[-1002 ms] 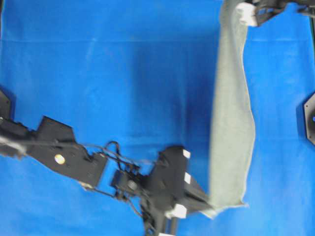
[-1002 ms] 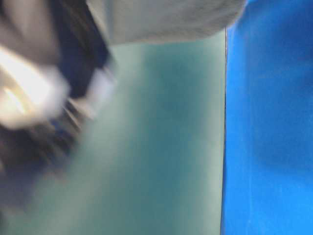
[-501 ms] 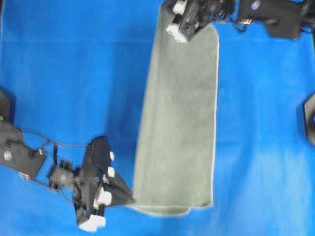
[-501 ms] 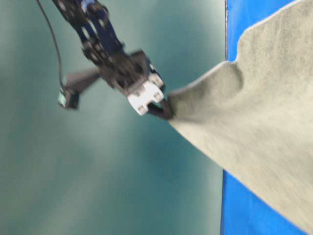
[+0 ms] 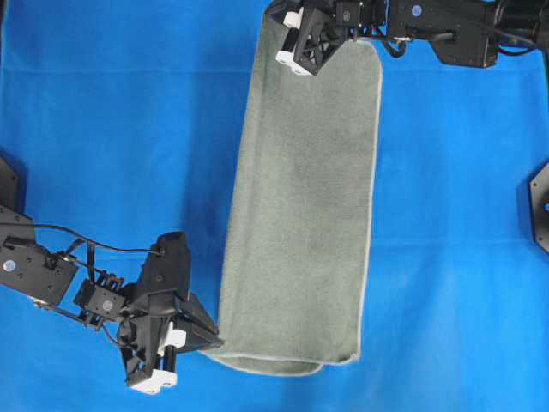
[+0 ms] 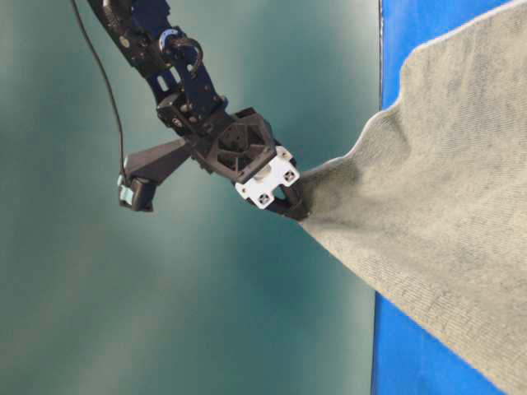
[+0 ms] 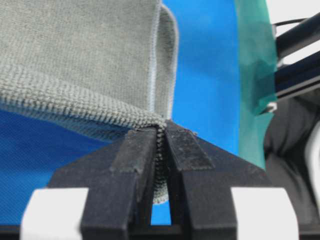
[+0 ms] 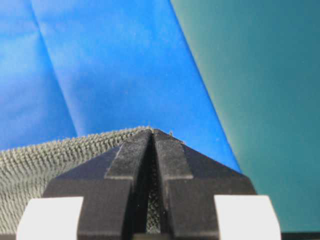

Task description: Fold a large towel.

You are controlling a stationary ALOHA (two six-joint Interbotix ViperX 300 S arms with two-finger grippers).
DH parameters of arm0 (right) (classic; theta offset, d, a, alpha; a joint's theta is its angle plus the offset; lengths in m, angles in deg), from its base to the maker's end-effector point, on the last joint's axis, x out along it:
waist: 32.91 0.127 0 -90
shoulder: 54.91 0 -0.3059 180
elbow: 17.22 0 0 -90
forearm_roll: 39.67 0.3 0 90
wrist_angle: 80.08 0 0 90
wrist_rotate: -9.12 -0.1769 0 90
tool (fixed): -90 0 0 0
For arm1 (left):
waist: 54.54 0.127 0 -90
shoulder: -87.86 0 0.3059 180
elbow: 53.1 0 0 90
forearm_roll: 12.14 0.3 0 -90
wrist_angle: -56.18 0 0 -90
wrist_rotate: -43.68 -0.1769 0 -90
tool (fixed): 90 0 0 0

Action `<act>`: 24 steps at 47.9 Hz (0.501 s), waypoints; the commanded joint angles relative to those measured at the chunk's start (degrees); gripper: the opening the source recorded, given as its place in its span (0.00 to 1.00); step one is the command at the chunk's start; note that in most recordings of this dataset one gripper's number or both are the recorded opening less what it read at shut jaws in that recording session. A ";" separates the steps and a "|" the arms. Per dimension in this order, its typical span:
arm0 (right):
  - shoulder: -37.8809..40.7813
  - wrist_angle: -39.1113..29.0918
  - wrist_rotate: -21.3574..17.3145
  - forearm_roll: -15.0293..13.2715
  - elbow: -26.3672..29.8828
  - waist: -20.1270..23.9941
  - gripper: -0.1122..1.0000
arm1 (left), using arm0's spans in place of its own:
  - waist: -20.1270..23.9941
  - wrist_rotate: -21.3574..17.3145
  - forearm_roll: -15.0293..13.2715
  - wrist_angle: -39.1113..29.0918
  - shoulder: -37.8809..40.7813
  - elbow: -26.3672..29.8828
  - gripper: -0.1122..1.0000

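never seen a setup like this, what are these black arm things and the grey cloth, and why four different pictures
These are two robot arms, each ending in a pinching tool. The four pictures are four cameras at one moment: one looks straight down from above, one sits low at table level, and one rides on each wrist, looking along its tool.

On the blue table covering lies a grey-green towel, already doubled into a long strip. The left tool pinches its corner at the bottom of the overhead view; the left wrist camera shows the cloth clamped between the fingers. The right tool is shut on the corner at the top of that view. The table-level view shows one tool holding its corner just off the table's edge.
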 commanded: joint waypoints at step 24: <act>-6.06 -2.02 8.44 -1.05 0.35 0.97 0.64 | 1.23 -8.70 0.35 -7.65 -7.03 4.48 0.76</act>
